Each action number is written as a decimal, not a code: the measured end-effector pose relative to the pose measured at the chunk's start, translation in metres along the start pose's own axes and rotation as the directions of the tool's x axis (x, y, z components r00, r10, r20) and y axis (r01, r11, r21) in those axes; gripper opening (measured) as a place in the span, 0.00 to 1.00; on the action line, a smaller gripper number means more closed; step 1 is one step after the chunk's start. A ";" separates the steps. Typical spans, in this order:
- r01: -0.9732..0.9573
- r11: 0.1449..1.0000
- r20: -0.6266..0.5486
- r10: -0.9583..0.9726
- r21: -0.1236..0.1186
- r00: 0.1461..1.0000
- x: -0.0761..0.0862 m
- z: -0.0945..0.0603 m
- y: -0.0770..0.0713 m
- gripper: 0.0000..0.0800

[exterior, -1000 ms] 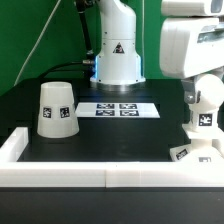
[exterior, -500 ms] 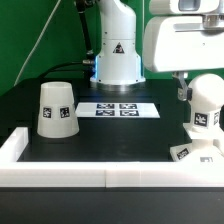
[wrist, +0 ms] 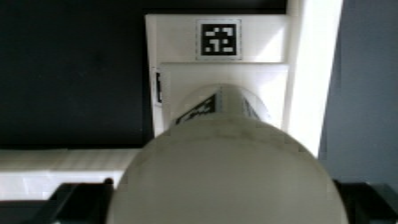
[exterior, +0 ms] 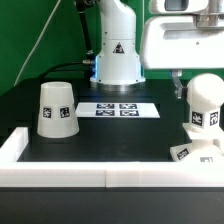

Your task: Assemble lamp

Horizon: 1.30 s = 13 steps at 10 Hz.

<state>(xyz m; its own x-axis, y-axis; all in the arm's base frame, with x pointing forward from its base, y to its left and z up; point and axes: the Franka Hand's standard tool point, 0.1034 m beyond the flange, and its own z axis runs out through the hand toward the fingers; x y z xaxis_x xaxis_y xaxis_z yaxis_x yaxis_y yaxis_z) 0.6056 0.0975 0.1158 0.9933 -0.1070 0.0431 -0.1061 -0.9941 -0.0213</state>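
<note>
Hand (wrist: 217, 198) holds the upright bulb (exterior: 205, 105).

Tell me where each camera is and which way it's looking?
Exterior view: sits off the arm, past the table's near rim; faces the pedestal, over shade, marker board, bulb and base; the arm's white end shows up top.
Wrist view: rides on the wrist, looks down past the bulb onto the base; the black finger pads show at both bottom corners.
Both show the bulb and base.
</note>
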 end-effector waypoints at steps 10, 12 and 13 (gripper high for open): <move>-0.690 0.724 0.037 0.689 0.013 0.724 -0.004 0.001 -0.007 0.72; -0.824 0.566 0.071 0.822 0.014 0.566 -0.006 0.003 -0.005 0.72; -0.849 0.529 0.078 0.846 0.006 0.527 -0.006 0.002 -0.004 0.72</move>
<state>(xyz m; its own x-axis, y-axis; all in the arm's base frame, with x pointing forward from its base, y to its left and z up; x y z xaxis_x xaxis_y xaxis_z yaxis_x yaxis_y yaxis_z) 0.6000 0.1025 0.1133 0.4376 -0.8962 -0.0736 -0.8990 -0.4345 -0.0541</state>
